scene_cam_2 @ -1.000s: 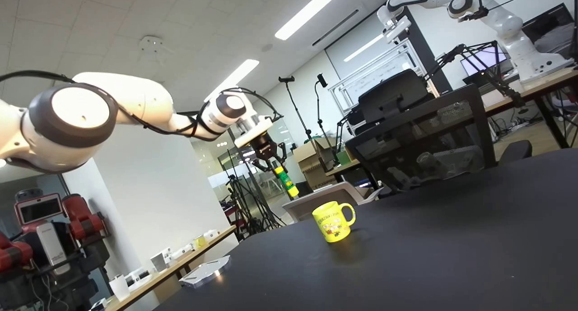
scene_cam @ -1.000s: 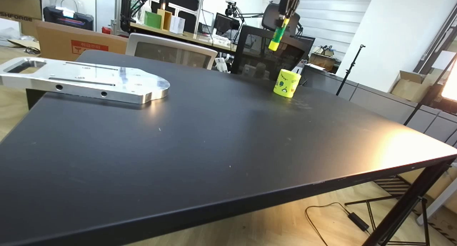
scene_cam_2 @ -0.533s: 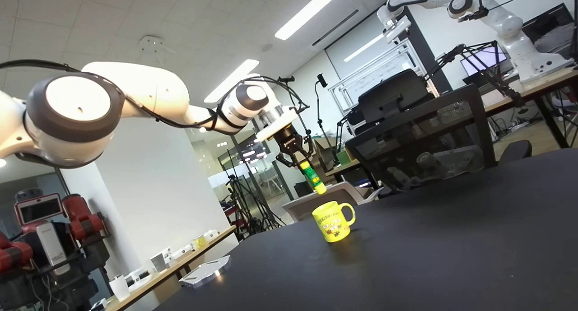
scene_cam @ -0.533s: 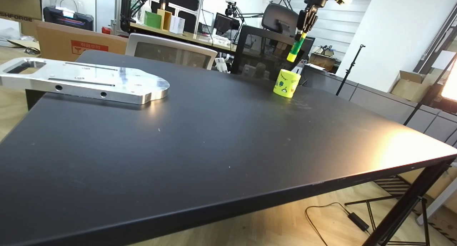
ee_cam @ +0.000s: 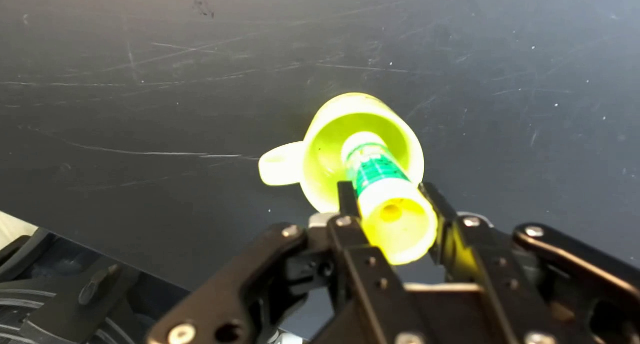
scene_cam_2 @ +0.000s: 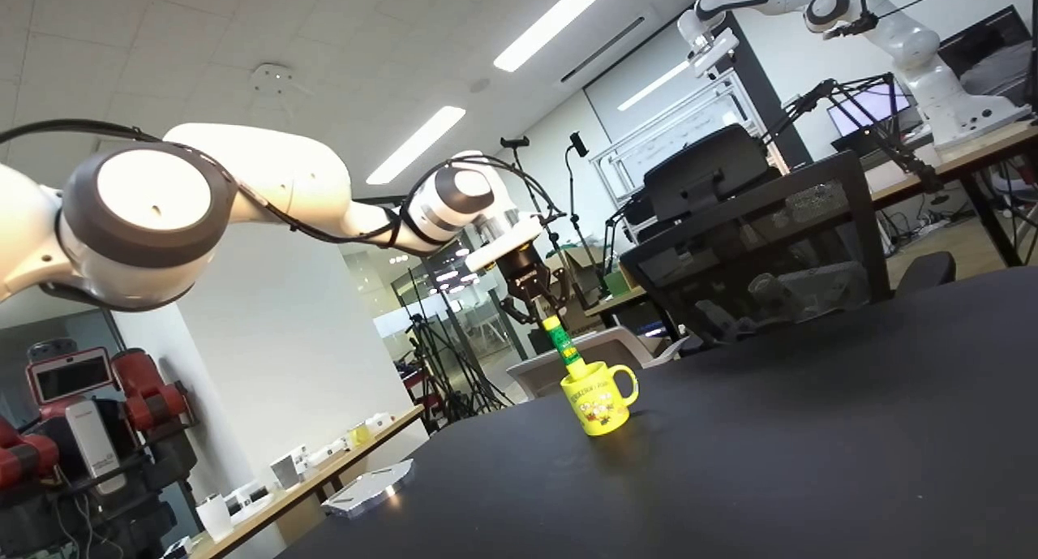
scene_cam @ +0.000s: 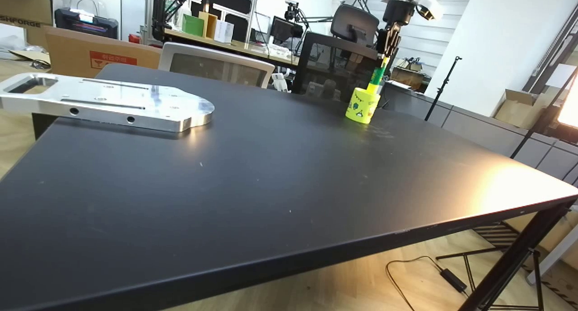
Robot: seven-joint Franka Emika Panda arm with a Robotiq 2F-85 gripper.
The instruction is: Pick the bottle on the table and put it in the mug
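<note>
The bottle is slim, with a green label and yellow ends, in both exterior views (scene_cam: 378, 74) (scene_cam_2: 564, 344). The yellow-green mug (scene_cam: 362, 106) (scene_cam_2: 596, 398) stands upright on the black table (scene_cam: 248, 175). My gripper (scene_cam_2: 548, 311) is above the mug, shut on the bottle's upper end. In the wrist view the gripper (ee_cam: 387, 191) has a finger against each side of the bottle (ee_cam: 377, 172). The bottle is tilted, and its lower end is inside the mouth of the mug (ee_cam: 357, 103). The mug's handle points left there. No dark cap shows.
A large silver metal plate (scene_cam: 122, 99) lies at the table's far left in an exterior view. A black mesh chair (scene_cam_2: 770, 251) and a pale chair (scene_cam: 216, 65) stand beyond the table edge. The table edge shows at lower left in the wrist view.
My gripper has carried the bottle over the mug and then down. The bottle's lower end was above the mug and is now inside its mouth. The mug has not moved.
</note>
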